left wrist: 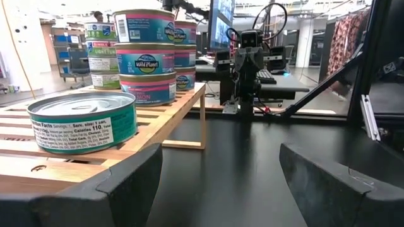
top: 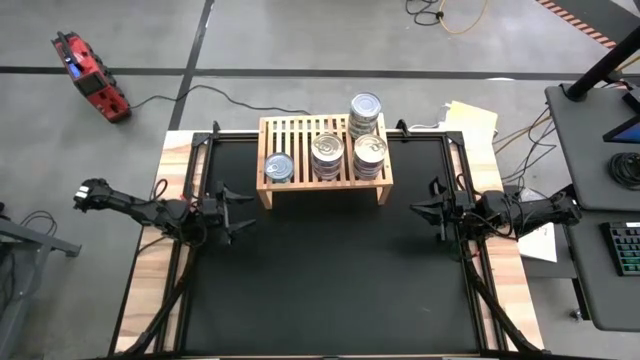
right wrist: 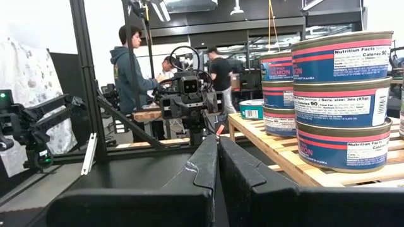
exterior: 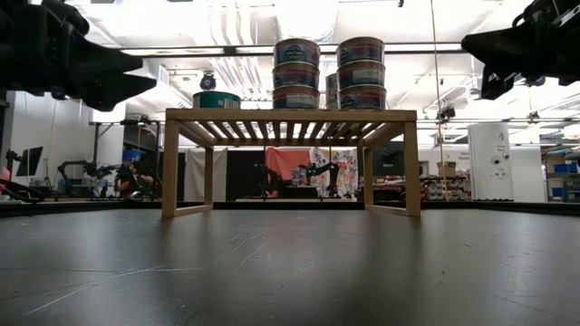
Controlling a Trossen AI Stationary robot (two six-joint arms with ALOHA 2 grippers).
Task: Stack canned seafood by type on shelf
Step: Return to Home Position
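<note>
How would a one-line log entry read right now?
cans: on shelf, three stacks plus one single | left gripper: open, empty | right gripper: shut, empty

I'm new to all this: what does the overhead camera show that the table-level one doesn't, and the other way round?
Only the high view shows the can lids, that one stack stands behind the others, and a red tool on the floor. Only the low view shows height: two stacks are three cans tall, the teal can stands alone, and the room shows under the shelf. Both show the wooden shelf, the cans on it, and the left gripper and right gripper off to either side, touching nothing.
</note>
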